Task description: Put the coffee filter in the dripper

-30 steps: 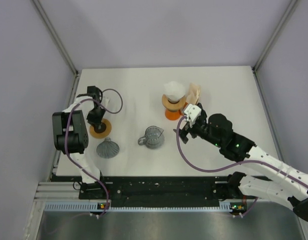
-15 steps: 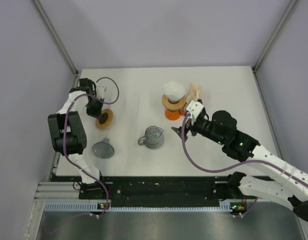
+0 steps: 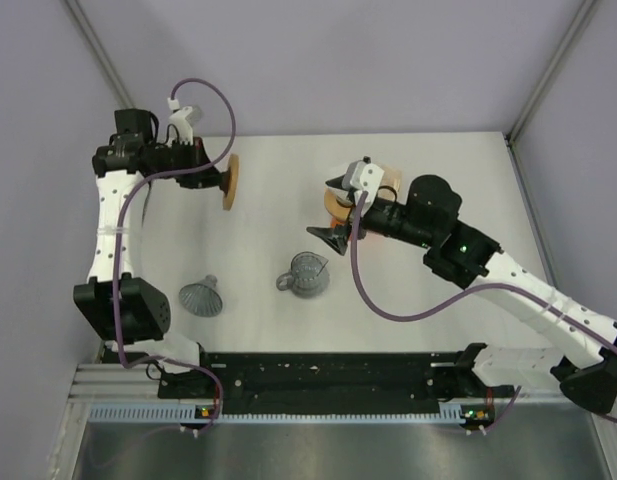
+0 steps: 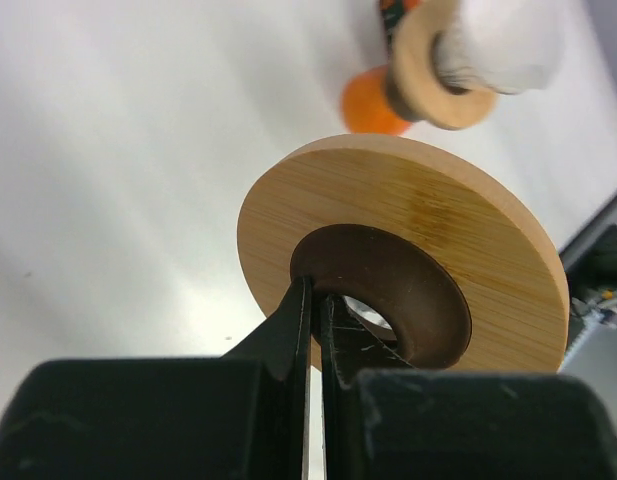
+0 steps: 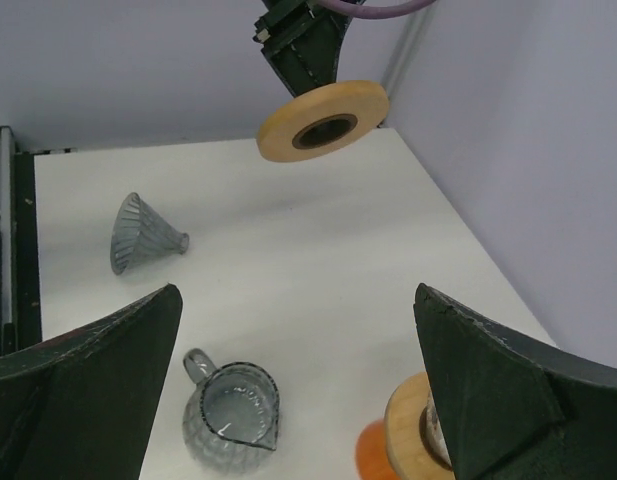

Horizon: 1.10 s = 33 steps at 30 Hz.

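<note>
The coffee filter (image 4: 508,40) sat as a white bundle in the wooden collar of an orange stand (image 4: 373,100), at the far middle of the table. Its long axis ran along the stand's upright post. Whether its mouth faced up or down could not be told.

The right gripper (image 3: 333,208) had risen over the last second to a height above the filter. Its jaws were spread wide and held nothing, so a grasp on the filter looked close.

On the left, the wooden ring (image 3: 230,182) had been carried off the table and away from the dripper (image 3: 202,297). The left gripper (image 4: 313,300) was clamped on the ring's inner edge and held it high and on edge.

That left the ribbed grey dripper lying on its side, narrow tip toward the far wall and mouth toward the arm bases. It would probably need righting before it could take the filter.

A glass pitcher (image 3: 306,273) stood between the dripper and the stand.
</note>
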Each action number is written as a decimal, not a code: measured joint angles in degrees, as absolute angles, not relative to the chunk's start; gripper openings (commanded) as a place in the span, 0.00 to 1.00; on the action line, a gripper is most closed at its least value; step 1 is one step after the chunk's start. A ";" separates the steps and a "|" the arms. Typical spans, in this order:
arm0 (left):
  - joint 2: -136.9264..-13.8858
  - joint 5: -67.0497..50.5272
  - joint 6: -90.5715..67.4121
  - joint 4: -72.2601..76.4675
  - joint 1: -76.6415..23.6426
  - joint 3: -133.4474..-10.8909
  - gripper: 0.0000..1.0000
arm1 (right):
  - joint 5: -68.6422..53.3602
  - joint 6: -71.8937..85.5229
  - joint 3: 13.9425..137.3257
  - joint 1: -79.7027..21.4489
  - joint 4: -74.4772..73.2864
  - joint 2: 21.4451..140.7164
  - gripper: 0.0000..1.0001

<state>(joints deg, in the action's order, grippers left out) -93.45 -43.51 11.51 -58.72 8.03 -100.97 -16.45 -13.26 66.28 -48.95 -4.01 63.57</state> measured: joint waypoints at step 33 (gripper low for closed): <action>-83.00 -61.87 3.73 -60.75 -12.12 -101.10 0.00 | -23.22 -19.55 76.25 -48.95 6.68 79.29 0.32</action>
<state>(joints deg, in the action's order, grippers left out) -83.00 -61.87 3.73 -60.75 -12.12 -101.10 -23.22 -19.55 76.25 -48.95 6.68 79.29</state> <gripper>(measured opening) 0.036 0.521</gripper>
